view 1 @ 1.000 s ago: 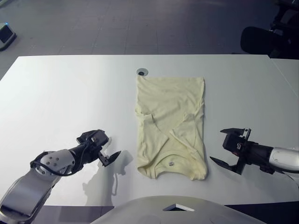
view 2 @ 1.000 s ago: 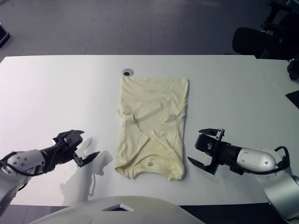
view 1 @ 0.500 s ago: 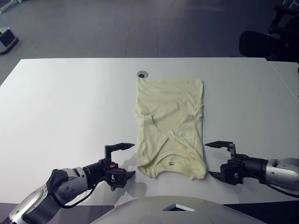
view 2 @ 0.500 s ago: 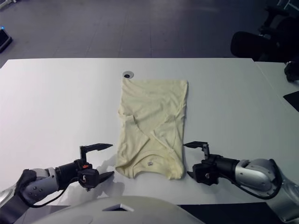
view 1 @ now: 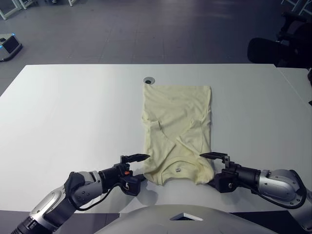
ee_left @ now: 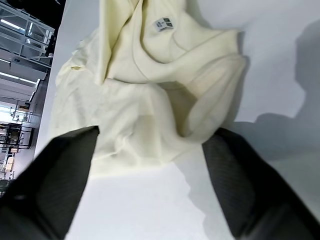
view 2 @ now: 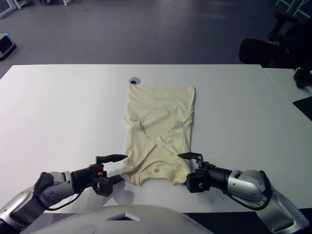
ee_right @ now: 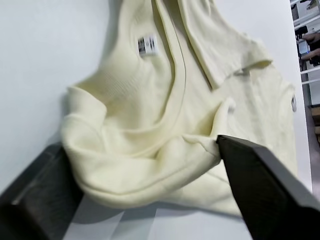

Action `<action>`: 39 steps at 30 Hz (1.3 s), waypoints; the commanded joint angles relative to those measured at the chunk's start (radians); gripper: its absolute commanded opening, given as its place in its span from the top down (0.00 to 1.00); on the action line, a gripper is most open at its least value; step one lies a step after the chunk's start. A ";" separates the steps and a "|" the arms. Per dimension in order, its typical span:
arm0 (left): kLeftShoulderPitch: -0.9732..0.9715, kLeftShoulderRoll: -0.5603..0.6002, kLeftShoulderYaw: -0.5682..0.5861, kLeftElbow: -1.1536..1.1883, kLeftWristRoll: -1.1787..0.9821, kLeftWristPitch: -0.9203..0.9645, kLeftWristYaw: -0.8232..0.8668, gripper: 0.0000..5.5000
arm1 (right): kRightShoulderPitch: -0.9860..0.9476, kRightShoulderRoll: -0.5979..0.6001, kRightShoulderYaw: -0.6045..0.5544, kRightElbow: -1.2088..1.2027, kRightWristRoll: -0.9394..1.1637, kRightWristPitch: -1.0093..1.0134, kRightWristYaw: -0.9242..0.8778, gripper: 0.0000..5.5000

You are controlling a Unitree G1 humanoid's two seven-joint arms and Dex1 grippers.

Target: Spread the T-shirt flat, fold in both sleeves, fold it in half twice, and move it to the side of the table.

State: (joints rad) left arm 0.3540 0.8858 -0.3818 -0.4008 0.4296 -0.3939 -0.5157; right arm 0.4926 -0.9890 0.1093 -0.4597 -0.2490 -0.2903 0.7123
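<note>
the t-shirt (view 1: 178,131) lies on the white desk (view 1: 73,107), a little right of centre, as a long narrow rectangle. its sleeves (view 1: 165,141) are already folded in across the chest, the hem is at the far end just beside the round cable port (view 1: 148,80), and the collar (view 1: 175,167) is at the near end toward me. i have the left claw (view 1: 138,167) at the near left corner and the right claw (view 1: 206,167) at the near right corner. each is spread wide, low over the desk, with one finger above the cloth and one below the edge, so that the shoulder corner sits in the gap. neither has closed on anything yet. i judge this placement prepares the first half fold: gripping both collar-end corners together would let the near end be carried evenly over to the hem. in the left wrist view the dark fingers (ee_left: 55,180) flank a soft rolled corner, and in the right wrist view the cloth bulges between the pads (ee_right: 260,185). the fabric is pale yellow knit, thin and limp, with a ribbed neckband and a small white label (ee_right: 146,46) inside it. the layers are loosely stacked and wrinkled at the corners, so a shallow grip could catch only the top ply.
</note>
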 commanded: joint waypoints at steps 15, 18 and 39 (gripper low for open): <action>0.025 -0.044 -0.037 0.071 0.093 0.070 -0.063 0.93 | -0.022 0.000 -0.008 0.087 -0.063 -0.027 0.025 0.78; 0.022 -0.039 -0.029 0.069 0.083 0.069 -0.073 1.00 | -0.032 0.004 -0.002 0.091 -0.067 -0.031 0.028 0.88; 0.197 0.134 0.059 -0.199 -0.308 0.334 -0.399 1.00 | -0.034 -0.107 0.028 -0.081 0.181 0.034 0.293 0.99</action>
State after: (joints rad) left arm 0.5186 0.9744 -0.3210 -0.5846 0.1478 -0.1389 -0.8530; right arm 0.4329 -1.0467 0.1654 -0.4800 -0.1573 -0.3206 0.9441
